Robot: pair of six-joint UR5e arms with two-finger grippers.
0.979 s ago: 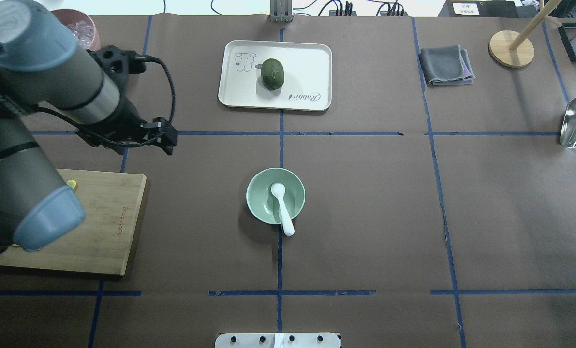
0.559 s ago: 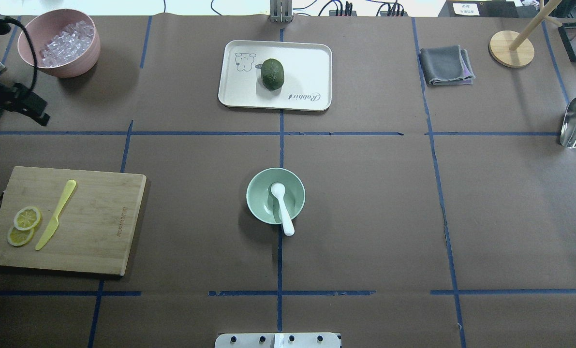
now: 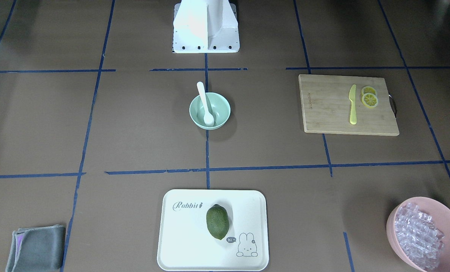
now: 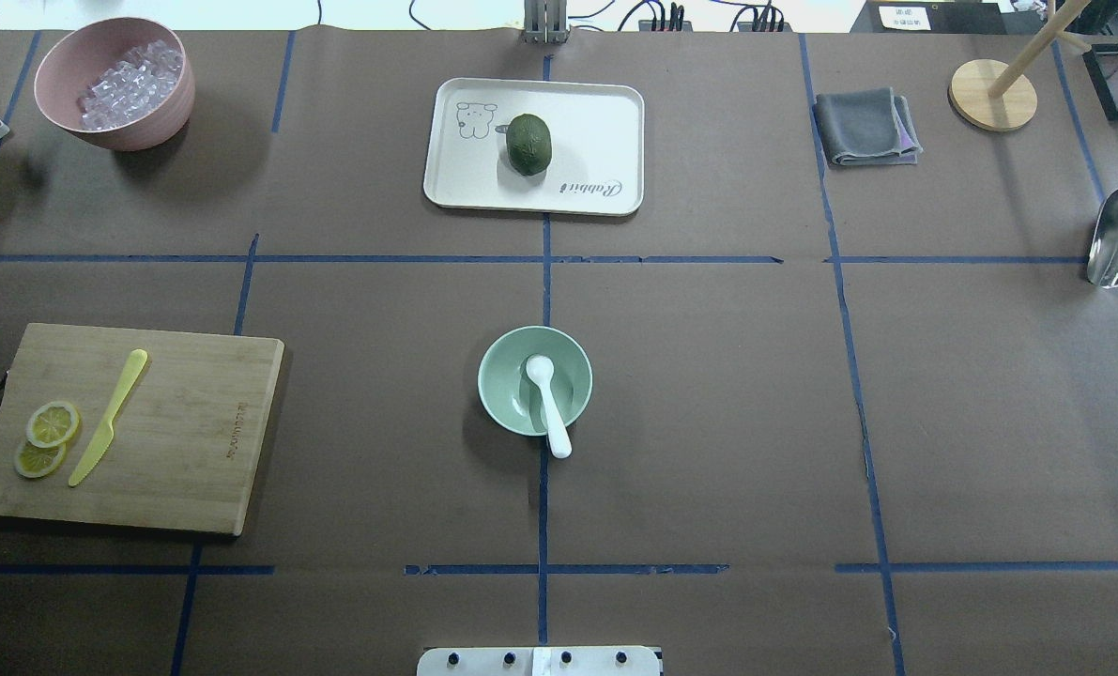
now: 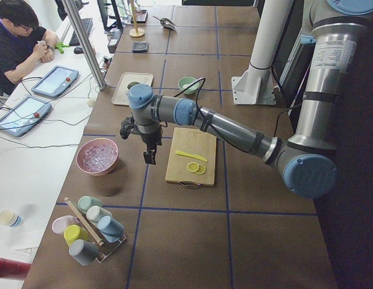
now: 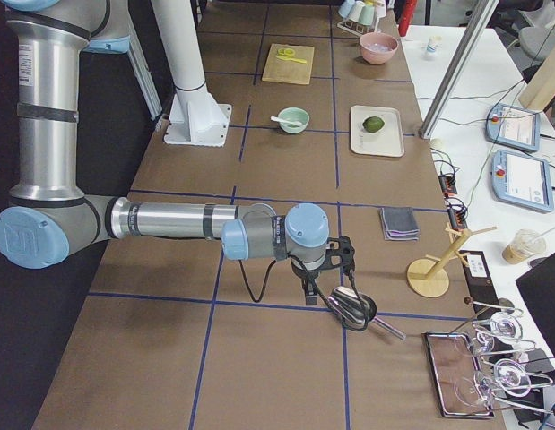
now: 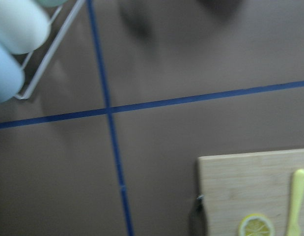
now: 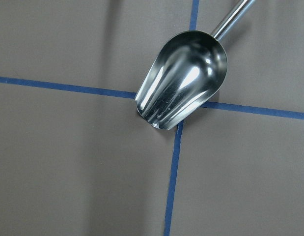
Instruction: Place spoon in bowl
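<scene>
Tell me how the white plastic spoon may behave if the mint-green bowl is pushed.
The small white plastic spoon looks thin, so probably light and stiff. Its handle leans on the rim of the round mint-green bowl, overhanging it, so a push might tip it out.

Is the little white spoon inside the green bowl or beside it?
Inside: the spoon has its scoop in the bowl, handle leaning over the rim.

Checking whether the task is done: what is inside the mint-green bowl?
The white spoon lies in the bowl, scoop on the bottom, handle leaning over the rim. Nothing else shows inside; the patch under the scoop is covered.
</scene>
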